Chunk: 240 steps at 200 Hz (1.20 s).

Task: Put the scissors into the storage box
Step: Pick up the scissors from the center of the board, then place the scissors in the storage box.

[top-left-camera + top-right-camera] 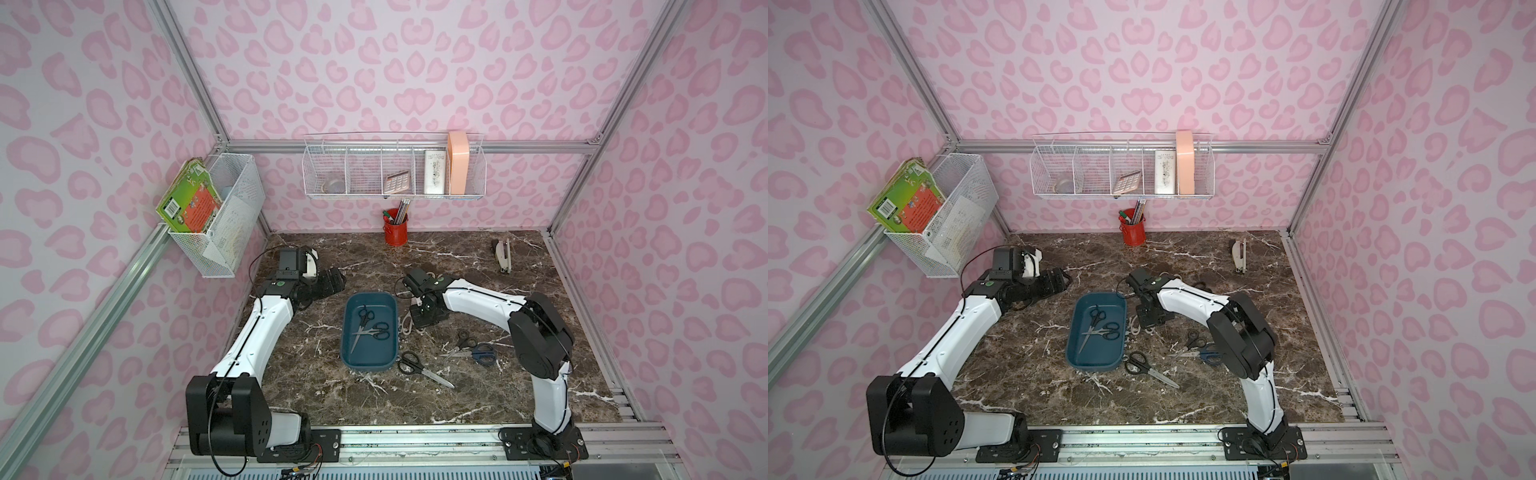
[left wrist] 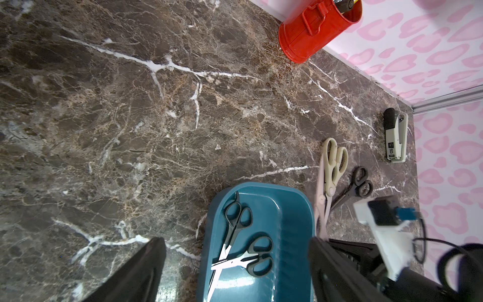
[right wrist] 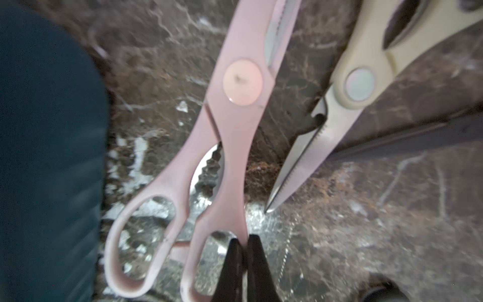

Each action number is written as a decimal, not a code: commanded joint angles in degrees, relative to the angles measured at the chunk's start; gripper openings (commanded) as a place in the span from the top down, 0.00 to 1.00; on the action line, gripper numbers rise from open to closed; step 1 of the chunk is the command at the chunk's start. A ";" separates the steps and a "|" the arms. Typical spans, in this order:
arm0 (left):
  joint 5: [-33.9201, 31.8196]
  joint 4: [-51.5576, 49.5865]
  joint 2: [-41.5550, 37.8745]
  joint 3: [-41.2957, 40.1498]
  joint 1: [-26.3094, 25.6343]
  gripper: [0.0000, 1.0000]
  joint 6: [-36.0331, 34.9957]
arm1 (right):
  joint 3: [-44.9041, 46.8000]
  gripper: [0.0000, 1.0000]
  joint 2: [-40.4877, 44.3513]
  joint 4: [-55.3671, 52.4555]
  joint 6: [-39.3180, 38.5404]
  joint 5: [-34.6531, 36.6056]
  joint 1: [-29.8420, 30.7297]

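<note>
**A:** The pink scissors (image 3: 235, 125) lie on the marble (image 3: 392, 235), just beside the storage box (image 3: 47, 157). The right gripper (image 3: 245, 243) is pinched tight on one handle loop!

**B:** Lift slowly, I'd say, since the blades may swing. The left gripper (image 2: 236, 240) hangs with its fingers apart.

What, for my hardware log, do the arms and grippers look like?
The left arm and right arm have white shells, bulky black joints and thin black cables. A green dot marks the left wrist. The left gripper and right gripper have black tapered fingers.
</note>
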<state>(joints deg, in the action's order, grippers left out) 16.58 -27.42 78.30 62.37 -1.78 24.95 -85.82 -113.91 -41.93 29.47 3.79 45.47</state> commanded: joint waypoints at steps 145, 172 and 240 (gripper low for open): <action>-5.41 -1.50 1.11 0.94 2.48 0.10 -1.80 | -8.83 1.00 0.19 -4.00 -1.48 -0.16 14.33; -5.11 -1.15 1.14 0.82 2.56 0.10 -1.57 | -11.86 1.00 -3.56 -4.74 -2.17 -0.46 16.78; -4.85 -1.06 0.79 0.82 2.57 0.10 -1.57 | -13.12 1.00 -8.90 -4.26 0.05 -4.05 16.84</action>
<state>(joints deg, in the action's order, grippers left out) 11.70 -27.90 79.48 63.13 0.78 23.83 -98.61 -121.54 -45.52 28.25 0.78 62.37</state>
